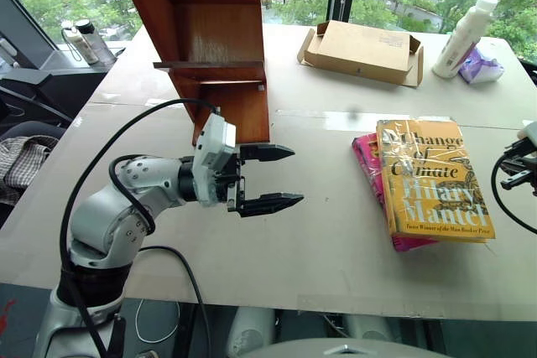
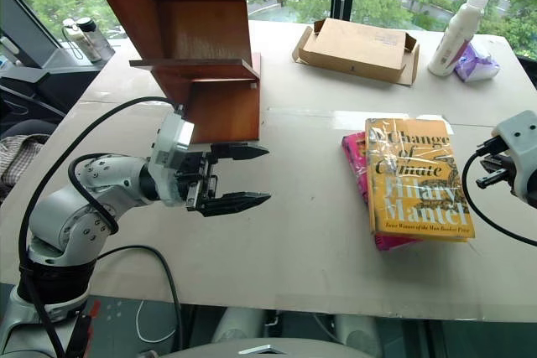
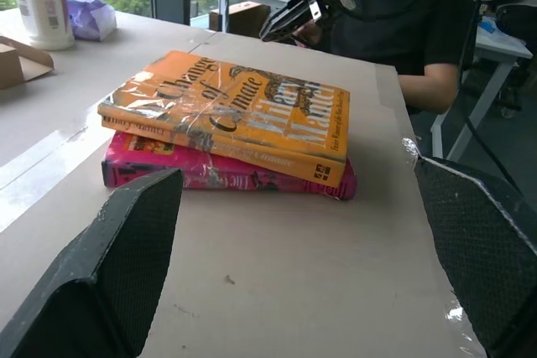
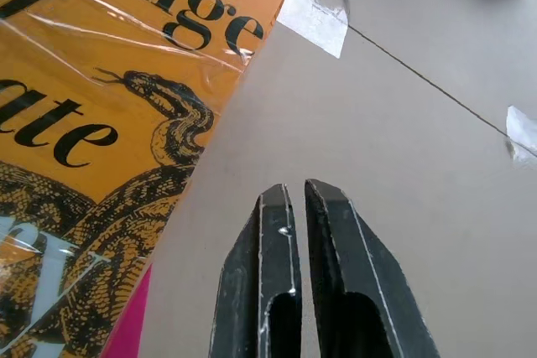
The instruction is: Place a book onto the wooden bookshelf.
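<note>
Lying flat near the tabletop's right edge, the book (image 1: pixel 435 180) sat stacked on a pink book (image 1: pixel 377 182), its cover wrapped in glossy film and nothing holding it. Left claw (image 1: pixel 268 178) hung over the middle of the tabletop, fingers wide apart and level, aimed across at the stack but well short of it. Right claw (image 4: pixel 306 232) hovered just off the stack's right side, fingers pressed together over bare tabletop, clamped on nothing. Bookshelf (image 1: pixel 214 39) stood at the far left, just behind the left claw, with its shelves facing the right. A cardboard box (image 1: pixel 362 50) and a white bottle (image 1: pixel 466 35) sat along the far edge, clear of the stack.

Trouble spots from there, as I judged it: that slick cover could let the book slide out of a pinch, and a thick book gripped by one edge would probably sag or twist. Any scoop that came in too low could catch the pink book too, or push the whole stack toward the right edge. And with the bookshelf so close behind the left arm, a swing back toward it could clip the side panel or the jutting shelf.
</note>
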Tool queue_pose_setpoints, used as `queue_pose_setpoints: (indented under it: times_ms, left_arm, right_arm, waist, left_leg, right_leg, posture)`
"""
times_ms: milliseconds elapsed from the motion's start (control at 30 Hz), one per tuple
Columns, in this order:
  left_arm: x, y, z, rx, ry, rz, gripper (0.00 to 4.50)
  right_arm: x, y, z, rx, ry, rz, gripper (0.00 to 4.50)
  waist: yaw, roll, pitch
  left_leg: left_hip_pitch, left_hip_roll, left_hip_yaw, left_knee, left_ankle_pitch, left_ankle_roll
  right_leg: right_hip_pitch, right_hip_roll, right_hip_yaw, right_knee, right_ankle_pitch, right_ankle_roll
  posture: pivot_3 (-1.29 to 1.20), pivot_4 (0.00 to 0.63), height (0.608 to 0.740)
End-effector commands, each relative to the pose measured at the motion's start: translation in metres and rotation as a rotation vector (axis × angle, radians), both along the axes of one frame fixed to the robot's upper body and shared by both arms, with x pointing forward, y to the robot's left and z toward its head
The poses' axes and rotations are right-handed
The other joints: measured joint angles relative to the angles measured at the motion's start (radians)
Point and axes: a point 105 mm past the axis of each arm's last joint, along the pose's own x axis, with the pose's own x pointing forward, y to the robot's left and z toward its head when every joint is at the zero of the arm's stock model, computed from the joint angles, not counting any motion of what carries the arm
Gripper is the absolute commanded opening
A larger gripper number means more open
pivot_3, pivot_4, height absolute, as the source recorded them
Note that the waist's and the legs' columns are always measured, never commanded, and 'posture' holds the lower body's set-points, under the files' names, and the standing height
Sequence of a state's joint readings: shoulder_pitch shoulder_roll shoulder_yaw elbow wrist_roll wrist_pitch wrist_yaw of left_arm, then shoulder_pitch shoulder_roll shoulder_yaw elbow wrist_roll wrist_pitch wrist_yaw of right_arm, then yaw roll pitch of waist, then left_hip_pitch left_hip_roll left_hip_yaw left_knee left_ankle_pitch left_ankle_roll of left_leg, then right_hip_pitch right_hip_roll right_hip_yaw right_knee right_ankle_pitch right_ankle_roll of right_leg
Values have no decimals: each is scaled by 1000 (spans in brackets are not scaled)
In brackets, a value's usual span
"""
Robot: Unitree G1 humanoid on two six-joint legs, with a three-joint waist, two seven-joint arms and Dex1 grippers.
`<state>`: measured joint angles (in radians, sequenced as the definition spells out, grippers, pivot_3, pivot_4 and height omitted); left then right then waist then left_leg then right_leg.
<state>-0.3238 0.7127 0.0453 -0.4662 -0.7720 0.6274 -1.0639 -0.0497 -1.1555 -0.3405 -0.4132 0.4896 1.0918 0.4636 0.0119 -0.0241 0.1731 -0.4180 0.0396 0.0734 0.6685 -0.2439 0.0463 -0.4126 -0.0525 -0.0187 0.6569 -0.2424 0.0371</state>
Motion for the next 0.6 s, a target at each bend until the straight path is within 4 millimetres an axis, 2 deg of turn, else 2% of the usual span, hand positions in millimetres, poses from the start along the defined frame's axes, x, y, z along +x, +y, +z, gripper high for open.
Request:
queue_pose_setpoints:
  times_ms: [33, 233, 367, 600]
  left_arm:
    - [-9, -6, 6, -19, -35, -23, 4500]
    - [-11, -7, 2, -25, -33, -3, 4500]
    - [-12, -6, -1, -20, -31, 12, 4500]
    - [-14, -2, -3, -13, -25, 36, 4500]
  right_arm:
    - [4, 5, 4, -47, 6, 13, 61]
    - [9, 15, -21, -122, 98, 56, 61]
    - [17, 36, -20, -69, 78, 118, 61]
    - [21, 52, -23, -47, 79, 157, 61]
  waist:
    - [0, 0, 0]
    - [0, 0, 0]
    - [-2, 0, 0]
    - [1, 0, 0]
  left_leg:
    - [0, 0, 0, 0, 0, 0]
    - [0, 0, 0, 0, 0, 0]
    - [0, 0, 1, 1, 0, 0]
    - [1, 0, 1, 0, 0, 0]
  right_leg:
    - [0, 0, 0, 0, 0, 0]
    - [0, 0, 0, 1, 0, -1]
    - [0, 0, 0, 1, 0, 0]
    - [-1, 0, -1, 2, 0, 0]
  posture:
    - [0, 150, 733]
    - [0, 150, 733]
    - [0, 150, 733]
    - [0, 150, 733]
